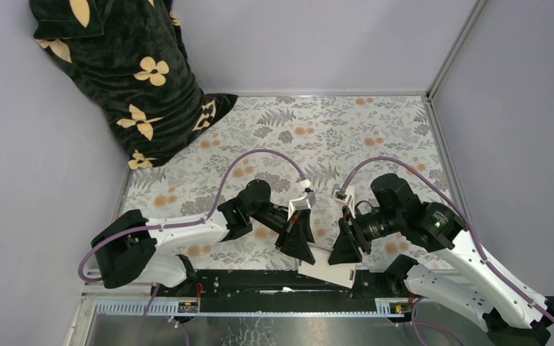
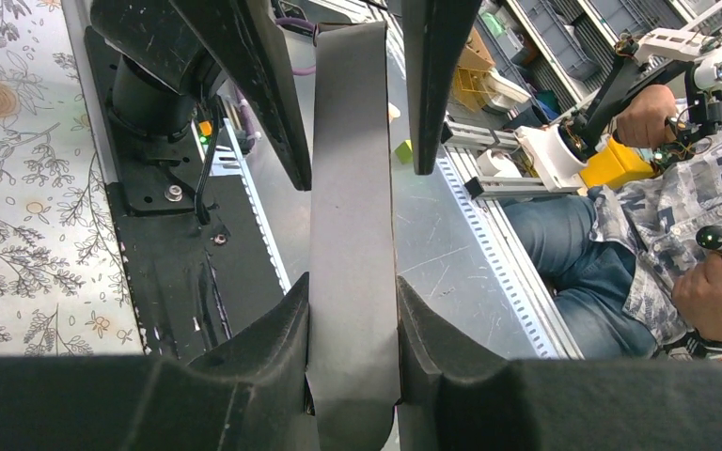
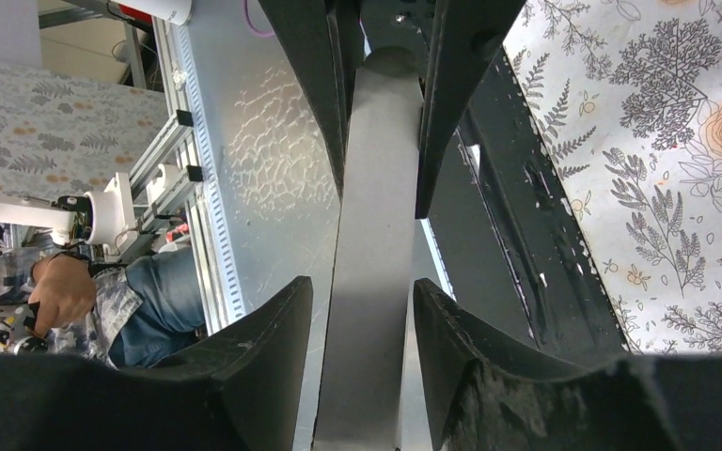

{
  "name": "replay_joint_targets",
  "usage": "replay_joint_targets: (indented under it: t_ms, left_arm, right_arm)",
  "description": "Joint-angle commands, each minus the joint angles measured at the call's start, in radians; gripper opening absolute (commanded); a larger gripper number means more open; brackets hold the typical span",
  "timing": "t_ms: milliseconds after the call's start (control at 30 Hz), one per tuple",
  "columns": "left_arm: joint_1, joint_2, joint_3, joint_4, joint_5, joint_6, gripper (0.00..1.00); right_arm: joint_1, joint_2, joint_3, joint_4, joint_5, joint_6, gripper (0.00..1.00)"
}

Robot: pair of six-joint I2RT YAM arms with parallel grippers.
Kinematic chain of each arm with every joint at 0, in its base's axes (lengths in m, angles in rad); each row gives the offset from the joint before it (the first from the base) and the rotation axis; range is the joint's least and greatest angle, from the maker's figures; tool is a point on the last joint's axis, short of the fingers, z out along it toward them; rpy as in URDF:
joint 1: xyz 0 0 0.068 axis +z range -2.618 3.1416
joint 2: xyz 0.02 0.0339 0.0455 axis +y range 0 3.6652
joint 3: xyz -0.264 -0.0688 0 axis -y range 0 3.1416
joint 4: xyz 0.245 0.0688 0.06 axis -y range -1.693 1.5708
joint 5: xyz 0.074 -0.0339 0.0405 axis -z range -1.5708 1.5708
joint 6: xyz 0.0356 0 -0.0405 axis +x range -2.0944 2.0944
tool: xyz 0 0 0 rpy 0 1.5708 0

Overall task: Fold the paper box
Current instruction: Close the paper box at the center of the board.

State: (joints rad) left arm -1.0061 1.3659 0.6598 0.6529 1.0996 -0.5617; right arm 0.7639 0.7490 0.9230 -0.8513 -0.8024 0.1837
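Closest to its own wrist camera, the left gripper (image 2: 353, 310) is clamped narrow on the paper box (image 2: 350, 188). Both black fingers (image 2: 273, 348) press flat against a strip of card that runs straight ahead of it. Facing it, just beyond, the right gripper (image 3: 362, 301) straddles the same strip (a sliver of gap shows beside one finger, so I cannot tell whether it grips or merely brackets). Below and between the two grippers the card's white body sits over the black base plate (image 1: 260, 281). A floral tablecloth (image 1: 346, 130) spreads beyond them.
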Motion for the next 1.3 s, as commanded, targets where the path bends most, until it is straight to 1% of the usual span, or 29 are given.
replay_joint_targets:
  t_ms: [0,67,300,500,667,867,1133,1267]
  left_arm:
    - [0.015,0.000,0.021,0.081,0.015,-0.018,0.14]
    - [0.017,0.002,0.020,0.085,0.016,-0.021,0.14]
    - [0.017,0.014,0.013,0.102,0.022,-0.033,0.14]
    - [0.018,0.022,0.017,0.102,0.021,-0.036,0.19]
    - [0.019,0.015,0.015,0.095,0.012,-0.029,0.26]
    - [0.029,0.005,0.010,0.090,-0.003,-0.022,0.30]
    - [0.051,-0.026,0.002,0.063,-0.029,-0.016,0.36]
    - [0.071,-0.056,0.006,-0.002,-0.082,0.023,0.42]
  right_arm:
    - [0.014,0.003,-0.013,0.041,0.004,0.009,0.48]
    - [0.016,0.005,-0.017,0.044,0.004,0.009,0.41]
    - [0.017,0.009,-0.019,0.050,0.012,0.005,0.30]
    - [0.016,0.015,-0.024,0.052,0.010,0.005,0.16]
    - [0.016,0.010,-0.024,0.055,0.012,0.008,0.11]
    - [0.016,0.007,-0.027,0.058,0.014,0.016,0.00]
    - [0.016,0.007,-0.030,0.057,0.035,0.026,0.00]
    - [0.016,0.016,-0.032,0.067,0.050,0.034,0.00]
